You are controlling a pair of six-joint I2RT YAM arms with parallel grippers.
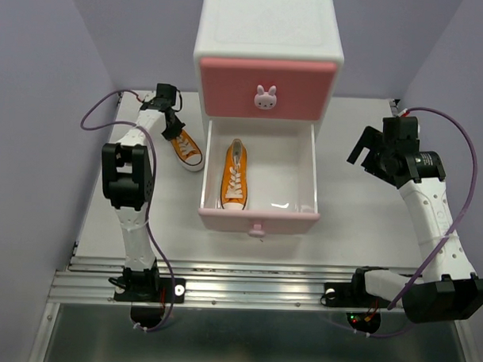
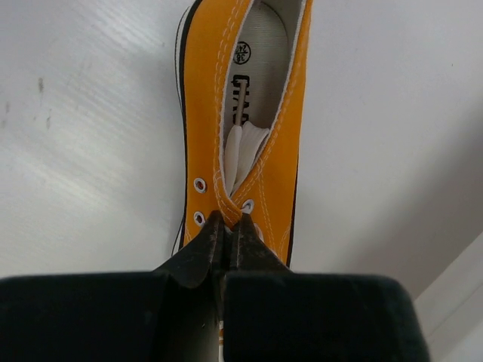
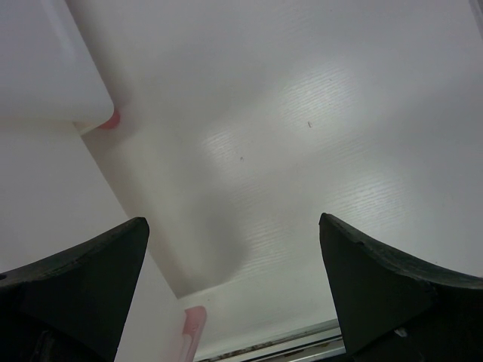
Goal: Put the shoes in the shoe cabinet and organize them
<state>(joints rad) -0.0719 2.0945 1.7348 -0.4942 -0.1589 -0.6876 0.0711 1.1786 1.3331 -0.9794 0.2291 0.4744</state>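
Closest to me, both arm bases sit on the metal rail (image 1: pixel 246 280) at the near edge of the table (image 1: pixel 367 225). Just past that, the pale pink lower drawer (image 1: pixel 257 220) of the shoe cabinet (image 1: pixel 269 23) is pulled all the way out toward me. One orange shoe (image 1: pixel 235 177) lies in the left half of it, white toe cap facing me and heel toward the cabinet. The right half of the drawer floor is bare.

To the left of the drawer, the loose orange shoe (image 1: pixel 187 150) (image 2: pixel 207 113) lies diagonally on the table, near the drawer's side wall but not touching it. My left gripper (image 1: pixel 170 124) (image 2: pixel 230 222) is down on its far end. On the left wrist camera I see the two fingers pressed together, pinching the orange upper where the eyelet flaps meet, with the insole and tucked white laces showing beyond them. I read that as a clenched grip on the shoe.

On the right, my right gripper (image 1: pixel 368 154) (image 3: pixel 232 221) hangs above bare table beside the drawer, jaws spread wide with nothing between them.

Farthest back, the darker pink upper drawer (image 1: pixel 229 77) is closed, its bunny knob (image 1: pixel 266 98) facing me.
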